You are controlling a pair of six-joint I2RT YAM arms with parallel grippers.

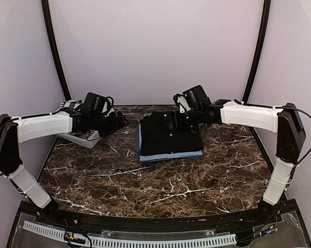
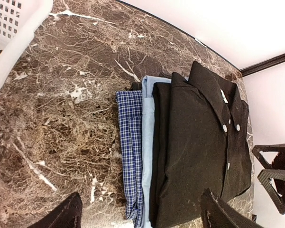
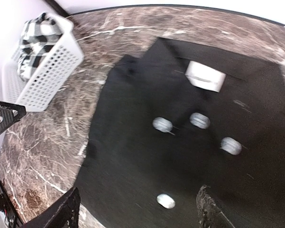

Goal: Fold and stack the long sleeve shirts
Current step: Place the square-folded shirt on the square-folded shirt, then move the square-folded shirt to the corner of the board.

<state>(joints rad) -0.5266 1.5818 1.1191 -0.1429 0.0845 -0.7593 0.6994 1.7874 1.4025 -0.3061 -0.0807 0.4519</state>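
The black shirt [image 1: 171,137] lies folded on top of a stack at the back middle of the table. The light blue shirt [image 1: 172,155] shows only as an edge under it. In the left wrist view the black shirt [image 2: 199,142] lies over the light blue shirt [image 2: 148,123], collar and buttons up. My right gripper [image 1: 173,121] moves open well above the black shirt [image 3: 147,142], its view blurred. It holds nothing [image 3: 137,213]. My left gripper [image 1: 116,121] is open and empty [image 2: 142,218], left of the stack.
A blue plaid cloth [image 2: 131,142] lies folded at the bottom of the stack. A white perforated basket [image 1: 85,137] stands at the back left under my left arm, and in the right wrist view the basket [image 3: 47,66] holds a black-and-white checked cloth [image 3: 38,33].
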